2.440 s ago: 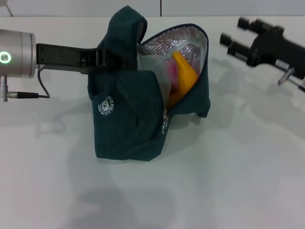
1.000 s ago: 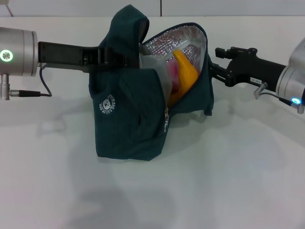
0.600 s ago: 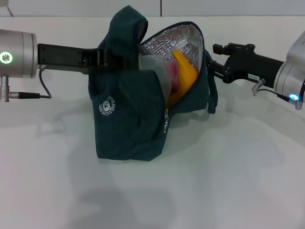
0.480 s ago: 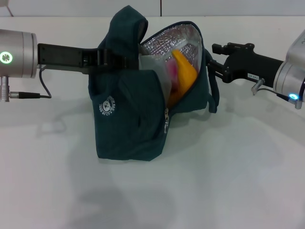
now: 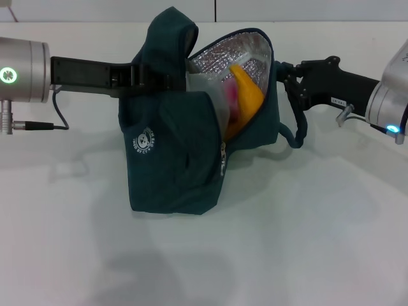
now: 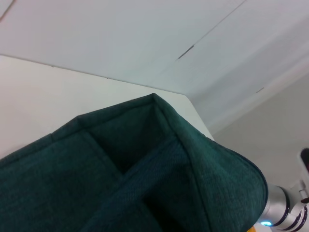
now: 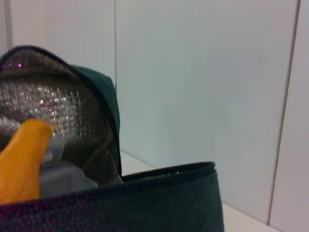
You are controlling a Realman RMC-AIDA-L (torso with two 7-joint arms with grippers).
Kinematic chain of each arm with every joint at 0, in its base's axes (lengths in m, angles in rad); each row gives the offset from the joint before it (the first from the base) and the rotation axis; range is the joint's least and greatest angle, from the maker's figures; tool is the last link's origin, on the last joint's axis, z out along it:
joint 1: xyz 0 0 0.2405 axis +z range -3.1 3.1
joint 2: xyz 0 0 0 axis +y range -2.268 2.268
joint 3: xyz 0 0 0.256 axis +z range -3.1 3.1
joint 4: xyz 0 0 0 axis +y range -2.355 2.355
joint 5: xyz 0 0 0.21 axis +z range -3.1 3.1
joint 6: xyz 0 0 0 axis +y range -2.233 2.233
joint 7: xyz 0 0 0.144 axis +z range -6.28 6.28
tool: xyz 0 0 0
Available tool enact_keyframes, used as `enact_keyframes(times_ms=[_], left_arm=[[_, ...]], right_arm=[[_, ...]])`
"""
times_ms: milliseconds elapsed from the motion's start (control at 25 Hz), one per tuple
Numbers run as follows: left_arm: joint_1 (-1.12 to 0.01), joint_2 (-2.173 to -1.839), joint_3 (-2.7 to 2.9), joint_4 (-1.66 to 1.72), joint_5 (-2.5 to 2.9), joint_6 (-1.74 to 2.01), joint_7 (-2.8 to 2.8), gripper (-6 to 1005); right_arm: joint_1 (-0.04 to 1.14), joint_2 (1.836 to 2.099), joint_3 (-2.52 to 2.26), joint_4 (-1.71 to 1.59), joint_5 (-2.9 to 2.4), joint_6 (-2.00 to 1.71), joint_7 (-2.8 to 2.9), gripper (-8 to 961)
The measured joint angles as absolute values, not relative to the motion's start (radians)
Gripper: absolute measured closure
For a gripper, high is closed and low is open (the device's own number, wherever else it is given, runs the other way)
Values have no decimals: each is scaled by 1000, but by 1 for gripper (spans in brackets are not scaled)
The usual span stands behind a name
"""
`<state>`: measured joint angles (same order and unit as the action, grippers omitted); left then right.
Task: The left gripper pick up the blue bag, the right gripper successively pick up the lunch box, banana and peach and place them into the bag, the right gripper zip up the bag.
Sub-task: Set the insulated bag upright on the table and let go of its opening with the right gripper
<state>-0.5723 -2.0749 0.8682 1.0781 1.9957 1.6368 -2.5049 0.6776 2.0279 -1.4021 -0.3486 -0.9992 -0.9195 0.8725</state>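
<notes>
The right hand (image 5: 282, 75) closes on the strap at the bag's (image 5: 172, 166) right side, while the zipper pull (image 5: 222, 167) hangs nearer and left; left hand (image 5: 150, 80) pinches the bag's top.

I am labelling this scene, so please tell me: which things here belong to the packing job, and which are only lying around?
Part of the job:
- blue bag, unzipped
- banana, in the bag
- peach, in the bag
- lunch box, in the bag
- left gripper, at the bag's top
- right gripper, at the bag's right edge

Just lying about:
- nothing besides the white table
</notes>
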Motion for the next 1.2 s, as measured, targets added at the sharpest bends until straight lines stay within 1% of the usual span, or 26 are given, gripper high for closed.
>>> enact_keyframes(times_ms=[120, 200, 400, 560, 680, 760, 880, 960, 1080, 1200], left_arm=[[-573, -2074, 868, 1078, 1995, 1637, -2505, 961], [-573, -2074, 868, 1081, 1979, 1637, -2502, 961], [-574, -2077, 873, 1082, 1933, 1637, -2484, 961], [-583, -2082, 876, 1076, 1929, 1639, -2476, 961], [-613, -2084, 882, 1018, 1932, 1627, -2459, 961], [-626, -2081, 883, 978, 1937, 1619, -2457, 961], [-628, -2079, 880, 957, 1939, 1615, -2455, 961], [-624, -2078, 878, 961, 1939, 1615, -2455, 961], [-619, -2076, 869, 963, 1931, 1618, -2457, 961], [-615, -2075, 869, 963, 1886, 1648, -2427, 961]], right_arm=[[660, 2028, -1401, -371, -978, -943, 872, 822], [621, 2027, -1397, -416, -951, -983, 874, 844], [513, 2014, -1393, -582, -892, -1079, 916, 880], [458, 1997, -1391, -698, -893, -1103, 1000, 881], [433, 1988, -1377, -715, -896, -1137, 1031, 881], [411, 1988, -1354, -731, -899, -1202, 1046, 882], [361, 1998, -1302, -782, -900, -1270, 1064, 882], [345, 1998, -1289, -798, -903, -1270, 1071, 882], [341, 1983, -1279, -790, -903, -1270, 1088, 882], [339, 1977, -1272, -779, -923, -1229, 1096, 883]])
